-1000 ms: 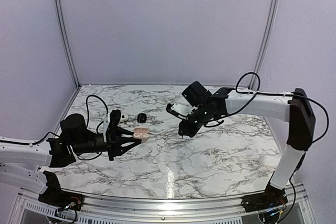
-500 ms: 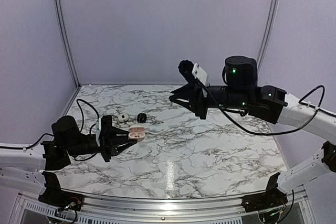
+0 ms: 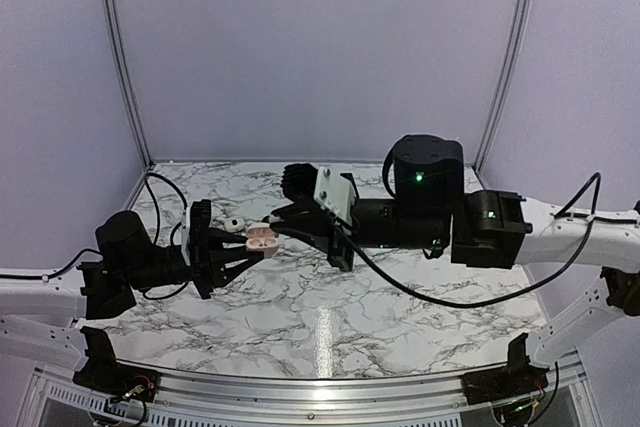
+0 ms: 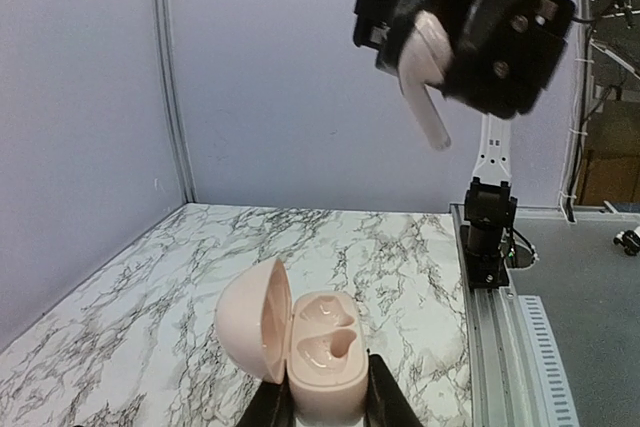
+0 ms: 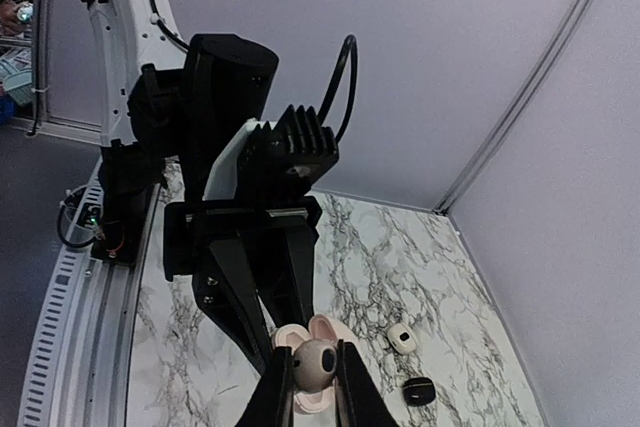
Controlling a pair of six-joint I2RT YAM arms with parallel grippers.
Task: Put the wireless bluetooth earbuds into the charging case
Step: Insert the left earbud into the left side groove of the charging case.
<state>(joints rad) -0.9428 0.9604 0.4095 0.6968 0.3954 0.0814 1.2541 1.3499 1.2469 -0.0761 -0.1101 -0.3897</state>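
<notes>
- Left end effector (image 4: 325, 409): clamped on pale pink, pebble-shaped plastic charging case (image 4: 322, 352), lid open, raised off white marble-patterned tabletop (image 4: 150, 297).
- Right end effector (image 5: 315, 392): clamped on pale pink stemmed plastic earbud (image 5: 315, 365), near open case, not touching.
- On tabletop: small white plastic case (image 5: 402, 339) near small black plastic case (image 5: 420, 390).

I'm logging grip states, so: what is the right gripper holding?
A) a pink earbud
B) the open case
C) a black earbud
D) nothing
A: the right gripper is shut on a pink earbud, stem pointing down, close by the open pink case held in the left gripper.
</notes>
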